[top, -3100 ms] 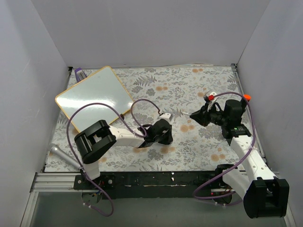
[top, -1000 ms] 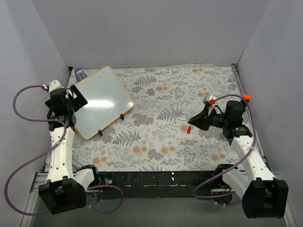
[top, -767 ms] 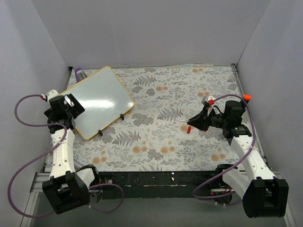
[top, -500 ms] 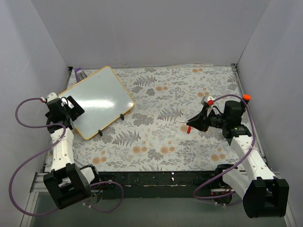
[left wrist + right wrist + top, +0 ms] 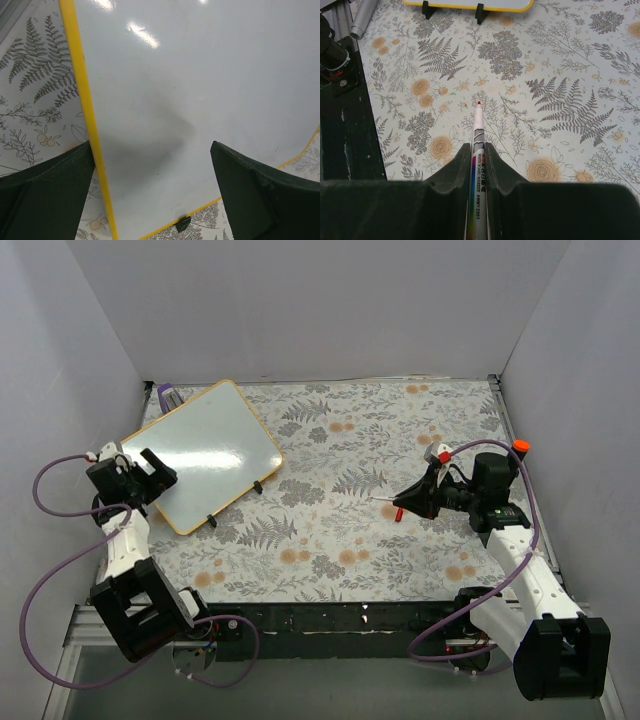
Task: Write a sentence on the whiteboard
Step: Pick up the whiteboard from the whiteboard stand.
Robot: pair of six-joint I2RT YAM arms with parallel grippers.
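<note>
Left claw, jaws wide and empty, has swung from the middle of the bench to the whiteboard, wrist tipped down over its near-left edge. The surface is blank (writing not begun). Right claw clamps the uncapped marker, forearm level, tip aimed at the whiteboard from well to its right.

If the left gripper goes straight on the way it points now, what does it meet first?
Most likely the whiteboard: the open left gripper points at its blank face near the yellow edge, with nothing between them. Depth is unclear.
</note>
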